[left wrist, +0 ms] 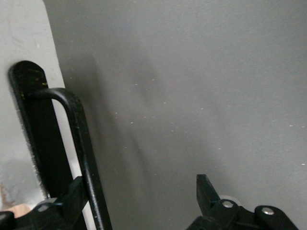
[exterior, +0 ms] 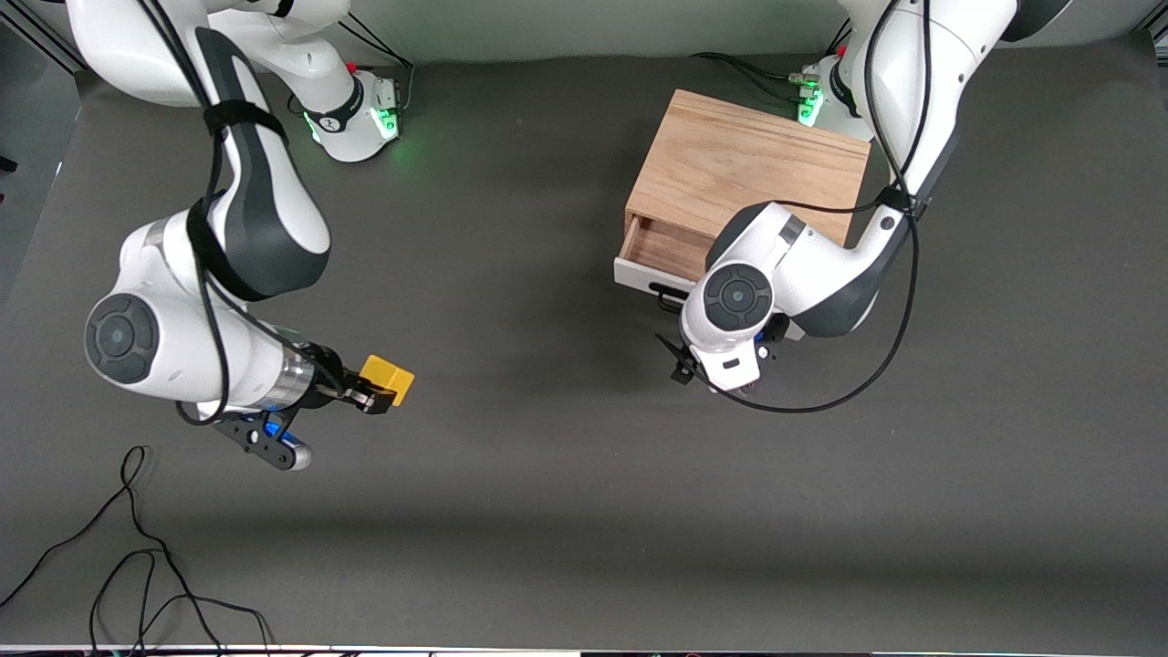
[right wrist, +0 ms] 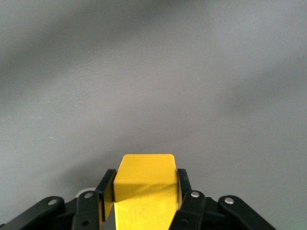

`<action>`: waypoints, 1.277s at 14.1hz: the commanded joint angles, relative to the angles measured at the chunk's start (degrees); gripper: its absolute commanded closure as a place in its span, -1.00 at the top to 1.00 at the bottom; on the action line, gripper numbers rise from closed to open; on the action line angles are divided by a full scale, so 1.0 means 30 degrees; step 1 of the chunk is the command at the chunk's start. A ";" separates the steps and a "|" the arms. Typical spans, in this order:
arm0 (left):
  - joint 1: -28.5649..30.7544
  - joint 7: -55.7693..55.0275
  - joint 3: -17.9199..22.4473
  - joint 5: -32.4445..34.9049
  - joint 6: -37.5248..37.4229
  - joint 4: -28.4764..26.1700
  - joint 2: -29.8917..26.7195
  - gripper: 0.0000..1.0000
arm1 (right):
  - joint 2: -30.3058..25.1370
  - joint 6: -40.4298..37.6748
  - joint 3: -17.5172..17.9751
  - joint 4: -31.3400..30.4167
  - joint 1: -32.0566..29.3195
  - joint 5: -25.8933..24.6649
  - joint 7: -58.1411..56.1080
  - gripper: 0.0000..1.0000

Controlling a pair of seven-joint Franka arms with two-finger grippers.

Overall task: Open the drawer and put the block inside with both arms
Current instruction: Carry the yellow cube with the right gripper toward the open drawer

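Observation:
The small yellow block is clamped between the black fingers of my right gripper, over the bare table toward the right arm's end. In the right wrist view the block fills the gap between the fingers. The drawer of the wooden cabinet is pulled partly out, so its wood interior shows above the white front panel. My left gripper is open in front of that panel. The black bar handle runs between its fingers, close to one finger.
The left arm's wrist covers much of the drawer front and the handle in the front view. Loose black cables lie on the dark grey table, nearer the front camera at the right arm's end.

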 commanded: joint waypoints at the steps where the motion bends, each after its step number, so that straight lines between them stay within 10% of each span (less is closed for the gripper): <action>1: -0.0625 -0.0434 0.0060 0.0623 0.0078 0.1924 0.1180 0.99 | -0.0147 -0.0497 -0.0113 0.0903 0.0688 0.0315 0.1705 -1.00; 18: -0.1212 -0.0698 0.0909 0.0974 0.2654 0.3363 0.2061 0.99 | -0.0265 -0.0293 0.0327 0.2162 0.4291 -0.0036 0.8385 -1.00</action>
